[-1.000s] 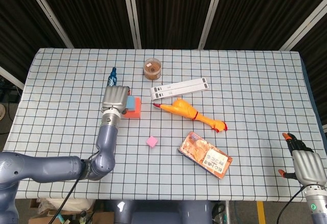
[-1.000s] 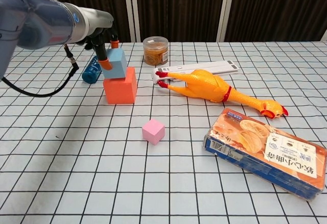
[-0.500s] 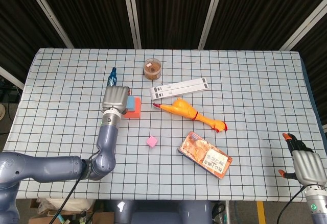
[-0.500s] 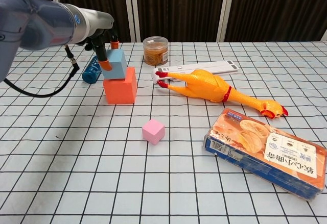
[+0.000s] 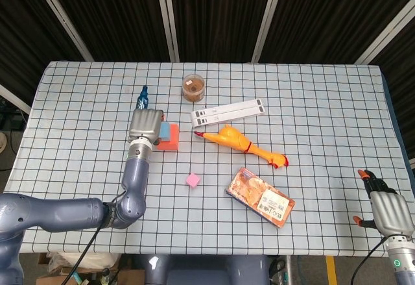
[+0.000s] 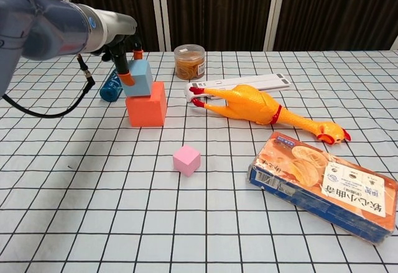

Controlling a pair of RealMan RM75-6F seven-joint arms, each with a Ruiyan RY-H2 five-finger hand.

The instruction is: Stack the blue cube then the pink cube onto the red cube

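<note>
On red cube (image 6: 147,104), blue cube (image 6: 139,78) clamped in left hand (image 6: 127,55) fingers (image 6: 125,76); snack box (image 6: 326,185) lettering perhaps Chinese.

Left hand (image 5: 146,126) reaches forward, fingers pinching; right hand (image 5: 389,211) seemingly idle, low.

A jar (image 6: 189,61) stands near the table's (image 6: 93,223) far edge, a blue bottle (image 6: 112,86) lying to its left. A white strip (image 6: 249,83) lies toward the middle, a rubber chicken (image 6: 261,108) just before it. A snack box (image 6: 323,186) lies nearer the front edge.
</note>
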